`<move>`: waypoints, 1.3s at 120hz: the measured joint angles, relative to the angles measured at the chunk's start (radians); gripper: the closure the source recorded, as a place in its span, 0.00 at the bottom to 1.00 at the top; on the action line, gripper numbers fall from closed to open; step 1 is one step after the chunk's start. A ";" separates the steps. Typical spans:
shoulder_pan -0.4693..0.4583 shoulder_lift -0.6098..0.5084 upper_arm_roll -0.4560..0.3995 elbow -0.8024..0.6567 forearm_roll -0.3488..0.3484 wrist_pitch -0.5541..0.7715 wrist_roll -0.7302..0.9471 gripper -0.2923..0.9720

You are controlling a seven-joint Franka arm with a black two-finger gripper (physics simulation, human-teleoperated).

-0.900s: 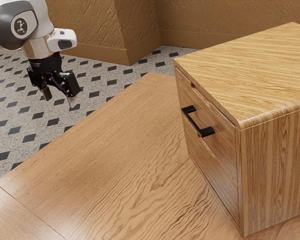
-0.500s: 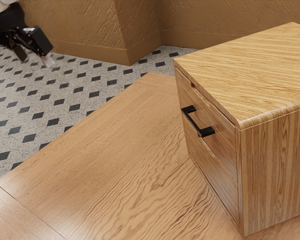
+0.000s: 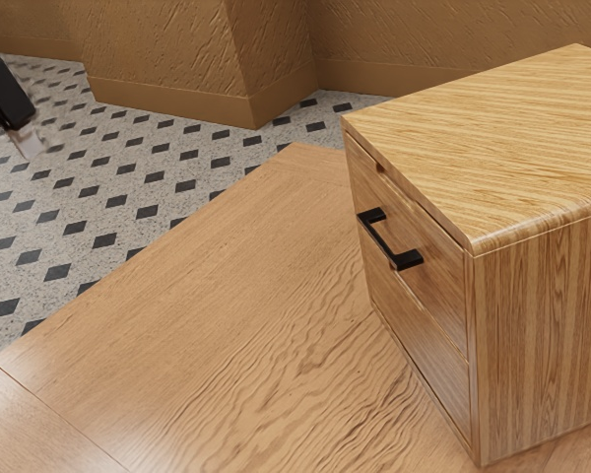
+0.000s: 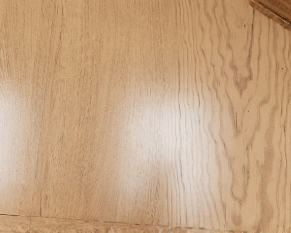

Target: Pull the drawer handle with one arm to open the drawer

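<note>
Task not started: the drawer (image 3: 435,271) looked shut in the cabinet (image 3: 492,138) on the table's (image 3: 227,335) right, black handle (image 3: 389,239) untouched, gripper (image 3: 8,108) well apart at the exterior view's far left, open-or-closed impossible to tell.

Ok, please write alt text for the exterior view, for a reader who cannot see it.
A wooden cabinet stands on a wooden table at the exterior view's right, its drawer shut, with a black handle on the front. The black gripper hangs far off at the view's left edge, above a tiled floor.
</note>
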 joint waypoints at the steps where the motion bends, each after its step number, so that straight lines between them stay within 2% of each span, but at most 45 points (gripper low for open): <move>1: -0.009 -0.005 0.000 0.000 0.000 -0.009 0.000 0.23; 5: -0.058 -0.020 -0.001 -0.002 -0.002 -0.045 0.001 0.23; 14: -0.235 -0.031 -0.013 -0.006 -0.005 -0.124 0.002 0.23; 19: -0.304 -0.031 -0.050 -0.009 -0.005 -0.159 -0.004 0.23; 25: -0.343 -0.028 -0.179 -0.026 0.007 -0.191 -0.033 0.23; 31: -0.364 -0.019 -0.252 -0.042 0.007 -0.207 -0.064 0.23; 40: -0.390 -0.012 -0.300 -0.097 0.004 -0.197 -0.126 0.23; 51: -0.421 -0.034 -0.317 -0.219 -0.001 -0.146 -0.216 0.23; 60: -0.421 -0.164 -0.322 -0.411 -0.013 -0.048 -0.289 0.23; 67: -0.368 -0.294 -0.365 -0.574 -0.032 0.046 -0.346 0.23; 80: -0.249 -0.407 -0.454 -0.686 -0.064 0.140 -0.467 0.23; 92: -0.211 -0.428 -0.484 -0.702 -0.067 0.140 -0.453 0.23; 124: -0.210 -0.447 -0.504 -0.716 -0.104 0.074 -0.284 0.23; 156: -0.162 -0.447 -0.505 -0.722 -0.062 0.048 0.099 0.23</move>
